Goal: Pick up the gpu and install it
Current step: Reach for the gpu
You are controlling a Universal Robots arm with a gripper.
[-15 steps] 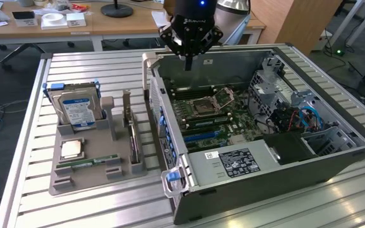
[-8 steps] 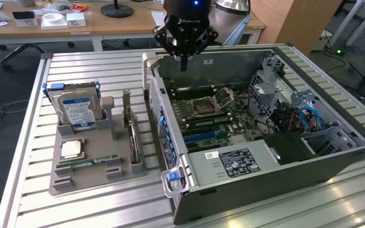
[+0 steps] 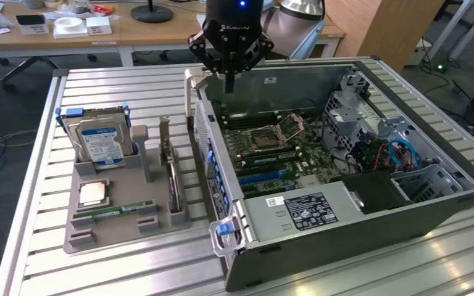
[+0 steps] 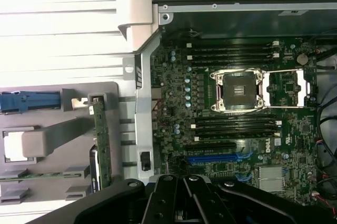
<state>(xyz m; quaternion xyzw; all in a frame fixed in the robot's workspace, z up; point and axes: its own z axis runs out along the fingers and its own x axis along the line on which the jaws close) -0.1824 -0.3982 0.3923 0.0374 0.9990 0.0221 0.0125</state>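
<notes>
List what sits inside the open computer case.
A green circuit board with a processor socket, blue cables, and a labelled power supply, which covers whatever lies beneath it.

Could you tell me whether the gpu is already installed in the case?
No, the gpu stands edge-on in the gray holder beside the case.

A: Any readable text?
B: One. White logo (image 4: 275, 144) on the motherboard (image 4: 176, 98), near the blue slot (image 4: 216, 158), reads like "DELL".
A: The sticker (image 3: 303, 211) on the power supply (image 3: 258, 219)?
B: Symbols and fine print, illegible.
A: The hard drive label (image 3: 103, 145)?
B: Blue-white, print too small to read.
</notes>
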